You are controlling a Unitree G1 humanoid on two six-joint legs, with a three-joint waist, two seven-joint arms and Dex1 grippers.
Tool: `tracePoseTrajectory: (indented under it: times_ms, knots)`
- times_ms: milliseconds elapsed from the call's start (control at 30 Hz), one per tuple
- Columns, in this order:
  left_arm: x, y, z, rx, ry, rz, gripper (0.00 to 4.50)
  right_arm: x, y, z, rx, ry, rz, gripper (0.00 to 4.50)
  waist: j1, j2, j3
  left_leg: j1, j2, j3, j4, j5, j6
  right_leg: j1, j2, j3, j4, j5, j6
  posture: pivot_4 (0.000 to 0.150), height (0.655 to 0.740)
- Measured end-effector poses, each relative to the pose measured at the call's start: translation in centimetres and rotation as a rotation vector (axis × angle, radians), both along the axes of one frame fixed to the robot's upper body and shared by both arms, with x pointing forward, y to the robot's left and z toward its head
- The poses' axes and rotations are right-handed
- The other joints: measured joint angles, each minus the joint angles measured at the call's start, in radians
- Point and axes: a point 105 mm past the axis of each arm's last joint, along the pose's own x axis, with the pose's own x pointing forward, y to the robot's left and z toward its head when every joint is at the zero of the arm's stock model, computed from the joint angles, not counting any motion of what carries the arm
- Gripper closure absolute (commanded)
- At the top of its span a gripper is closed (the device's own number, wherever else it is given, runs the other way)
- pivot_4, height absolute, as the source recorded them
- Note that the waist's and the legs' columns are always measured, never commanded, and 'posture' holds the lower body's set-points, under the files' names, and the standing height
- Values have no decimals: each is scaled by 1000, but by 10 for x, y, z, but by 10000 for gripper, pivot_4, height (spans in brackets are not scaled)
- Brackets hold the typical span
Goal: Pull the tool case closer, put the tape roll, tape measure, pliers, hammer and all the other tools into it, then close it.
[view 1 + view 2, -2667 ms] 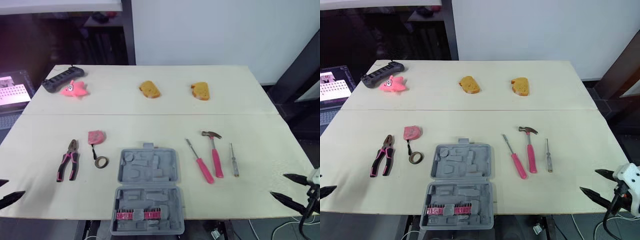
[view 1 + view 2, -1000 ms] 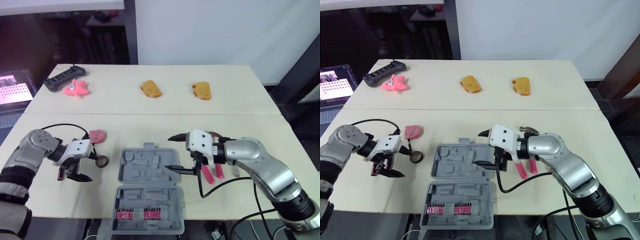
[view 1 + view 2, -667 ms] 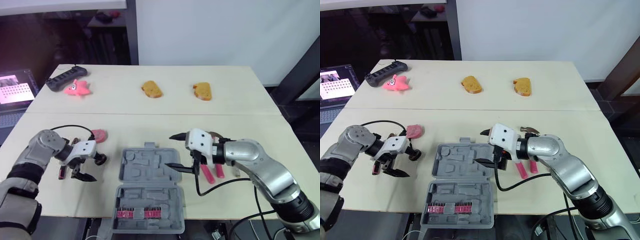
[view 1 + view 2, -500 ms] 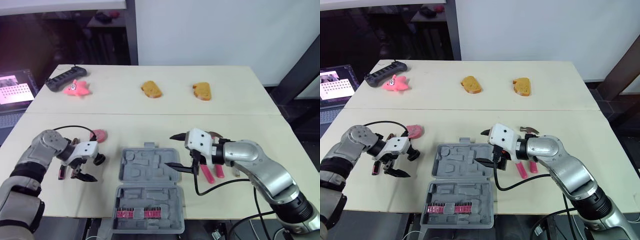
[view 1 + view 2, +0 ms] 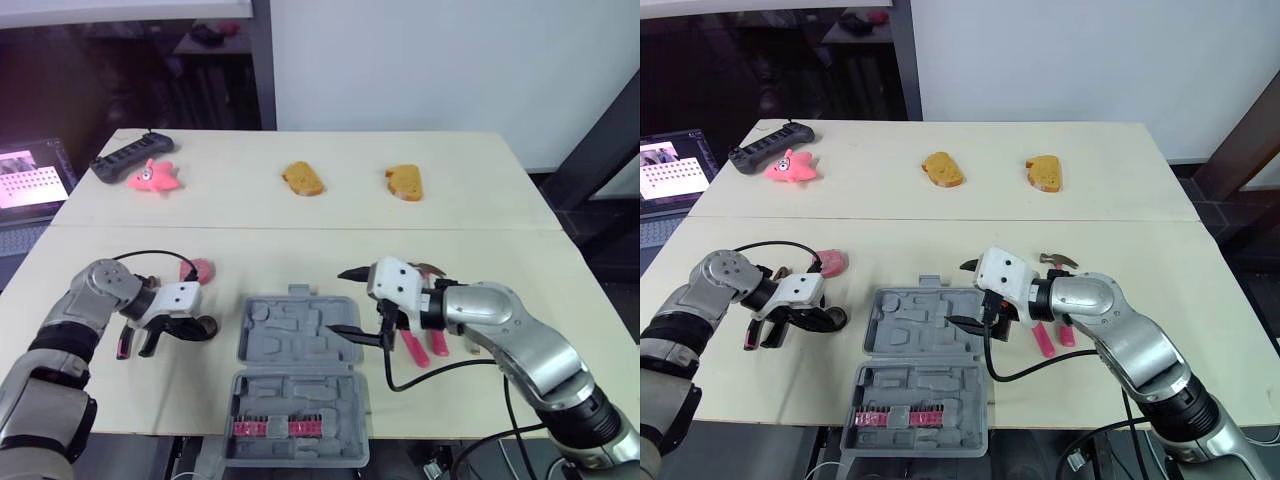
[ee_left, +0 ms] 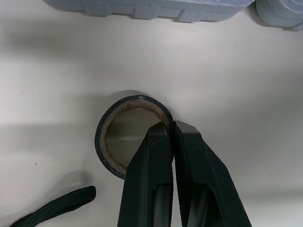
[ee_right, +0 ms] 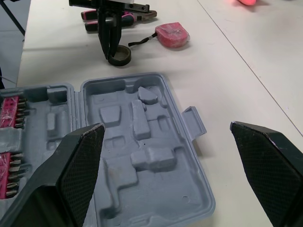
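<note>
The grey tool case (image 5: 290, 392) lies open at the table's front edge, with pink bits in its near half. Just left of it, my left gripper (image 6: 170, 126) is shut on the wall of the dark tape roll (image 6: 101, 142), one finger inside the ring and one outside. The pink tape measure (image 5: 199, 270) lies behind it, and the pink-handled pliers (image 5: 750, 338) are partly under that arm. My right gripper (image 5: 342, 300) hangs open over the lid's right edge, holding nothing. The hammer (image 5: 430, 269) and a pink screwdriver (image 5: 413, 348) lie right of the case, partly hidden by that arm.
Two brown bread-like pieces (image 5: 302, 178) (image 5: 404, 182), a pink star toy (image 5: 150, 178) and a black power strip (image 5: 120, 158) lie along the far half of the table. A lit screen (image 5: 30, 175) stands off the table's left side.
My left gripper slid right to the tape roll and shut on its wall. The right gripper stayed open over the case lid.
</note>
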Motion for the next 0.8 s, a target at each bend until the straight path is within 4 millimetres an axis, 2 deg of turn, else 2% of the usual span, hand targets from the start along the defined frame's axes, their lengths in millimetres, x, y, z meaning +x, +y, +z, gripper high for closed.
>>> tracePoseTrajectory:
  times_ms: [167, 233, 367, 467, 533, 667, 800]
  knots:
    - [1, -1, 1, -2, -9, -7, 44609, 1, 1, 0, -2, -6, -2, 0, 0, 0, 0, 0, 0, 0, 0, 0, 0, 0, 0, 0, 0, 0, 0, 1500, 7400]
    - [3, -4, 7, -14, -29, -21, 44609, 1, 0, 0, -5, -8, -4, 0, 0, 0, 0, 0, 0, 0, 0, 0, 0, 0, 0, 0, 0, 0, 0, 1500, 7400]
    - [13, -13, 39, -42, -107, -59, 44609, 1, 0, 0, -7, -11, -7, 0, 1, 0, 0, -1, 0, -1, 0, 0, 0, 0, 0, -1, 0, 0, 0, 1500, 7400]
    - [21, -31, 61, -61, -176, -122, 44609, 1, 1, 0, -8, -13, -8, 0, 1, 0, 0, -1, 0, -1, 0, 0, 0, 1, 0, -1, 0, 0, 0, 1500, 7400]
    - [21, -44, 62, -84, -175, -154, 44609, 2, 0, -1, -10, -16, -10, 0, 0, 0, 0, 0, 0, -1, 0, 0, 0, 1, 0, -1, 0, 0, 0, 1500, 7400]
    - [18, -70, 47, -96, -132, -228, 44609, 2, 1, -1, -10, -21, -14, 0, -2, 0, 0, 0, 0, -1, 0, 0, 0, 0, 0, -1, 0, 0, 0, 1500, 7400]
    - [19, -79, 43, -87, -120, -254, 44609, 2, 4, -1, 3, -22, -15, 0, -2, 0, 0, 0, 0, -1, 1, 0, 0, 1, 0, -1, 0, 0, 0, 1500, 7400]
